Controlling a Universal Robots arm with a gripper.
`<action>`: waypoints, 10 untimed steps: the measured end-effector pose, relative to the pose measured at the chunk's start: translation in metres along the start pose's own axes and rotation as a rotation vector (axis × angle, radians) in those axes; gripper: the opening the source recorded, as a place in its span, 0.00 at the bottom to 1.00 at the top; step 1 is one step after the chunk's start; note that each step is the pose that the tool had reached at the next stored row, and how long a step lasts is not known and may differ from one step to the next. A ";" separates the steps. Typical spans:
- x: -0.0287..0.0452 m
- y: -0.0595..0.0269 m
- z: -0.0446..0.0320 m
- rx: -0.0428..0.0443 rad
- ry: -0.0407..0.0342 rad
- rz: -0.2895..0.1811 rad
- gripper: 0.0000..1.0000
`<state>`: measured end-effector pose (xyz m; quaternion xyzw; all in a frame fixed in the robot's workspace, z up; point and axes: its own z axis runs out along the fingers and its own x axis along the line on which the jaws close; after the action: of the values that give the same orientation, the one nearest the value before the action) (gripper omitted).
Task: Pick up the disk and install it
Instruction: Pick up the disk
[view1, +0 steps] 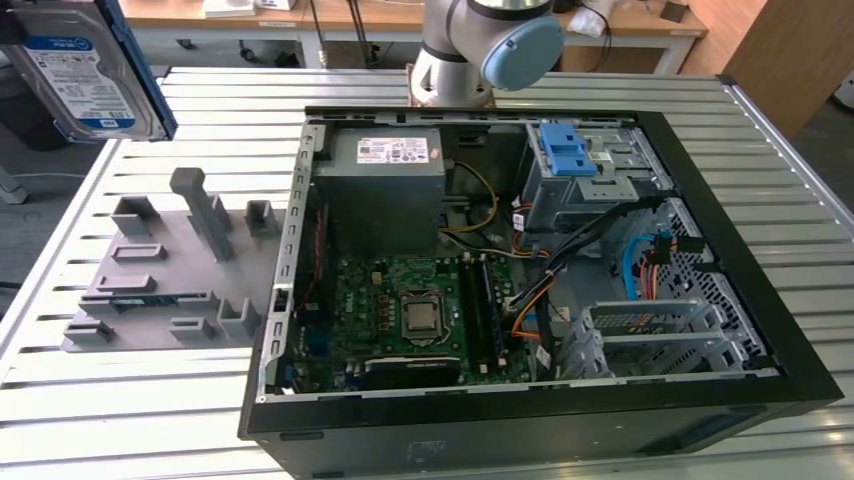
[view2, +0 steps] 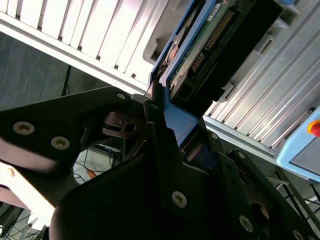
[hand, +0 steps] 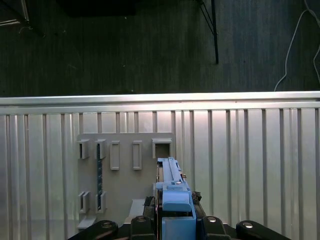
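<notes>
The disk (view1: 83, 72) hangs in the air at the exterior view's upper left, above the table's far corner, label facing the camera, blue carrier frame along its edges. In the first wrist view the disk (hand: 170, 186) appears edge-on above the grey fixture plate (hand: 125, 175). My gripper (hand: 175, 222) is shut on the carrier's blue end. The second wrist view has the black fingers (view2: 157, 120) clamped on the blue frame, with the disk (view2: 212, 42) and its connector side stretching away from my gripper (view2: 172, 127).
An open computer case (view1: 747, 300) lies on the slatted metal table (view1: 120, 420), with a grey power supply (view1: 387, 190), a motherboard (view1: 414, 310) and a drive bay with a blue latch (view1: 567, 150). The grey fixture plate (view1: 174, 275) lies left of it. The arm's base (view1: 481, 45) stands behind.
</notes>
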<state>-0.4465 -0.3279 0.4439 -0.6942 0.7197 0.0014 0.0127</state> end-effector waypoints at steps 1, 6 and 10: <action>0.0000 0.0000 -0.0008 0.0001 0.0000 0.000 0.36; -0.0001 -0.0001 -0.0047 0.0001 0.0000 0.000 0.36; -0.0001 -0.0001 -0.0080 0.0002 0.0000 0.000 0.36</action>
<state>-0.4464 -0.3279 0.4519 -0.6942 0.7197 0.0013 0.0128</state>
